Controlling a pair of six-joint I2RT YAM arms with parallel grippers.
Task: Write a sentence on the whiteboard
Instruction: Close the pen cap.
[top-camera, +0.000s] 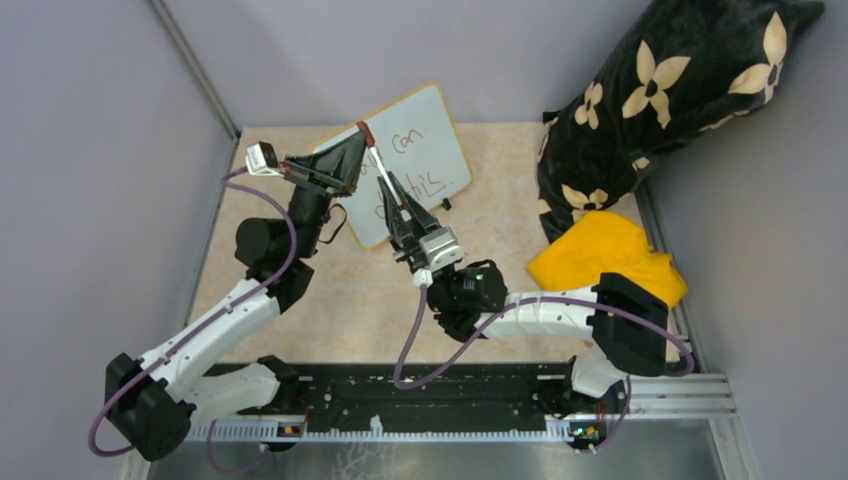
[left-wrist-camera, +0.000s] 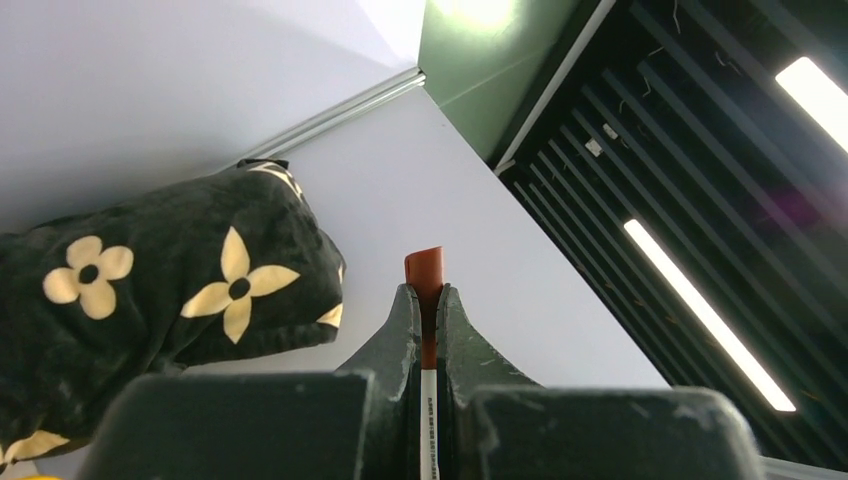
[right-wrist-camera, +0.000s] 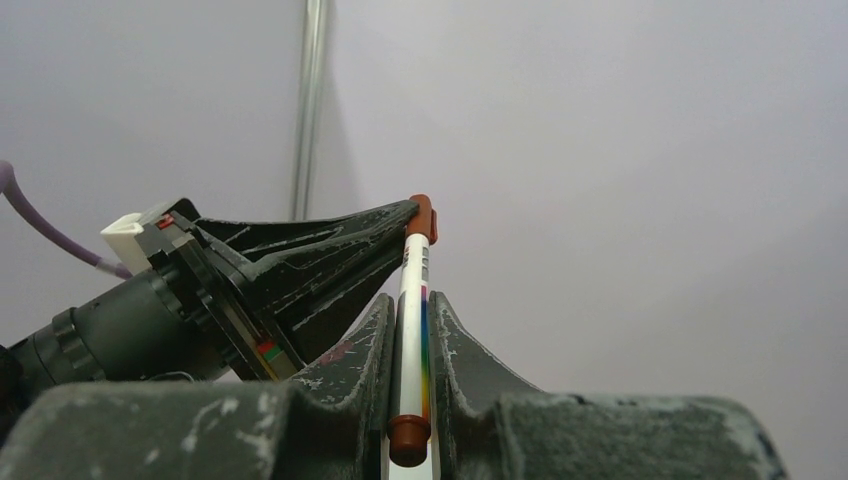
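The whiteboard (top-camera: 445, 115) lies tilted at the back of the table. Dark handwriting on it reads "can" (top-camera: 407, 143) and, below it, "this" (top-camera: 430, 186); the rest of the sentence is hidden behind the grippers. A white marker (top-camera: 378, 168) with a red-brown cap (top-camera: 364, 131) is held above the board by both grippers. My left gripper (top-camera: 360, 140) is shut on the cap end (left-wrist-camera: 424, 268). My right gripper (top-camera: 398, 200) is shut on the marker's white body (right-wrist-camera: 413, 290), which bears a rainbow stripe and a brown end plug (right-wrist-camera: 408, 436). The left gripper also shows in the right wrist view (right-wrist-camera: 300, 255).
A black pillow with cream flowers (top-camera: 670, 90) leans in the back right corner and shows in the left wrist view (left-wrist-camera: 150, 300). A yellow cloth (top-camera: 605, 262) lies beside it. Grey walls enclose the table. A black rail (top-camera: 420, 395) runs along the near edge.
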